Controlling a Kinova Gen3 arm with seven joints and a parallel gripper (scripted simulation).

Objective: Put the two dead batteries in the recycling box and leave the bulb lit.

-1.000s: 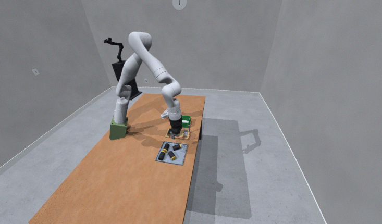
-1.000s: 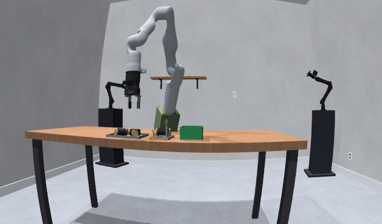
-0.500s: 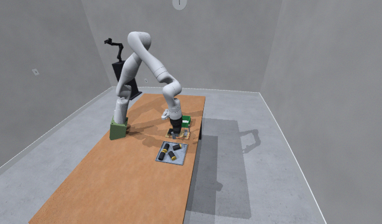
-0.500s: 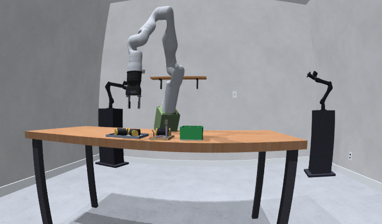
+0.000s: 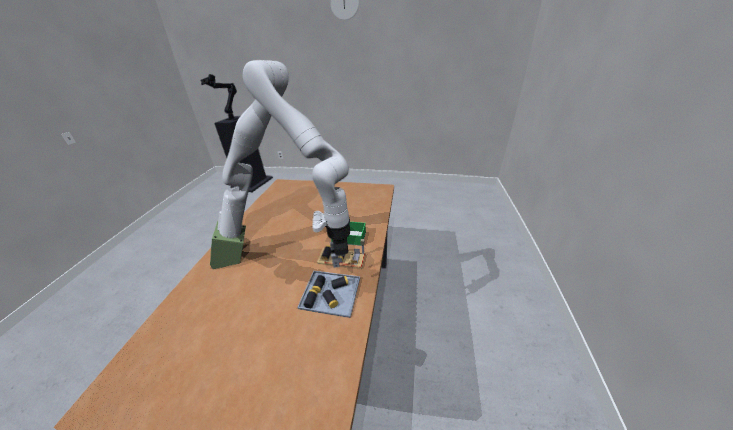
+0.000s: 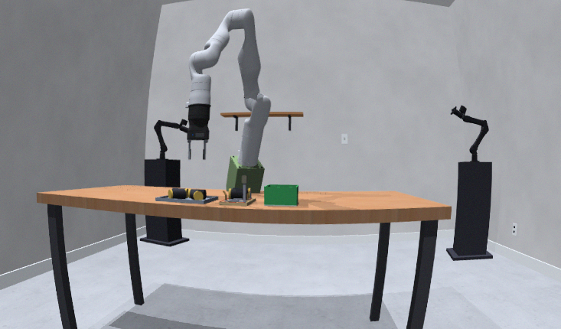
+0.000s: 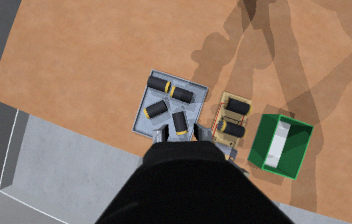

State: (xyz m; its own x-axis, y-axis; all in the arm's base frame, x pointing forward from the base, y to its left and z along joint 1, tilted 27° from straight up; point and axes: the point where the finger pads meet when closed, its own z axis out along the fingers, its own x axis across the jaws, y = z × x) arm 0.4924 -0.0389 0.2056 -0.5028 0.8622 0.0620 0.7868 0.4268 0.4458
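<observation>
My gripper (image 6: 196,154) hangs open and empty well above the table, over the grey tray (image 6: 186,200). The tray (image 7: 169,106) (image 5: 324,290) holds several black batteries with yellow ends, lying loose at different angles. Right of it the tan battery holder (image 7: 233,119) has two batteries seated side by side. The holder also shows in the top view (image 5: 342,257), partly hidden behind my wrist. A grey bulb post (image 6: 244,187) stands on the holder; I cannot tell whether it is lit. The green recycling box (image 7: 280,145) stands upright on the table and looks empty.
The arm's green base block (image 5: 227,249) stands at the table's far long edge. The tray, holder and box (image 6: 281,194) sit in a row close to the near long edge. Black camera stands (image 6: 473,187) are beyond the table ends.
</observation>
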